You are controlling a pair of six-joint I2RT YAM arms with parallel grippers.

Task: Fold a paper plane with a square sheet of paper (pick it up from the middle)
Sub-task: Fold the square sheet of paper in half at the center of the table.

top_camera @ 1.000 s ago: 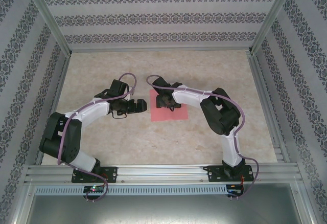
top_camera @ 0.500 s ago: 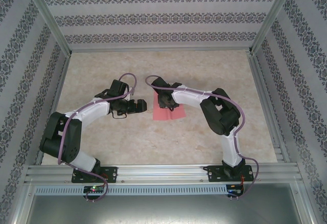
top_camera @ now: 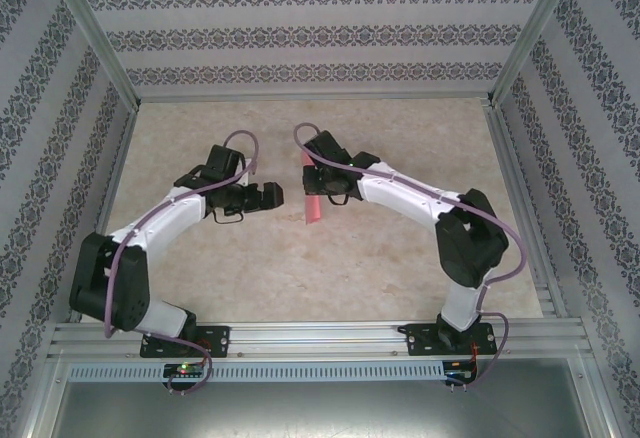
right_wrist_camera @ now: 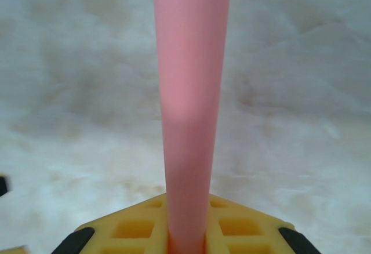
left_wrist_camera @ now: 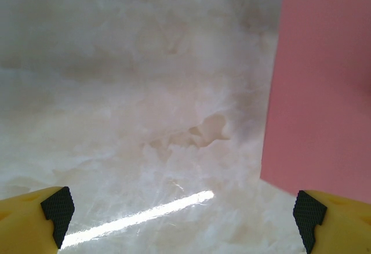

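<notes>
The square sheet of paper [top_camera: 312,208] is pink-red and hangs doubled over, off the table, as a narrow strip between the two arms. My right gripper [top_camera: 320,186] is shut on its middle. In the right wrist view the sheet [right_wrist_camera: 191,91] rises as a curved band from between the yellow fingers [right_wrist_camera: 133,228] of the right gripper [right_wrist_camera: 186,238]. My left gripper [top_camera: 272,196] stands open just left of the sheet, holding nothing. In the left wrist view the left gripper [left_wrist_camera: 182,213] has its jaws wide apart, and the sheet's flat side [left_wrist_camera: 322,86] hangs just beyond the right fingertip [left_wrist_camera: 307,213].
The marble-patterned table [top_camera: 200,258] lies under both arms. Aluminium rails [top_camera: 520,208] and patterned walls [top_camera: 320,38] fence it at the back and both sides. The arm bases [top_camera: 180,338] are bolted at the near edge.
The right gripper has shut on the sheet's middle and lifted it, so the flat square now hangs doubled as a narrow strip. Both arms have risen, the right far more than the left.
</notes>
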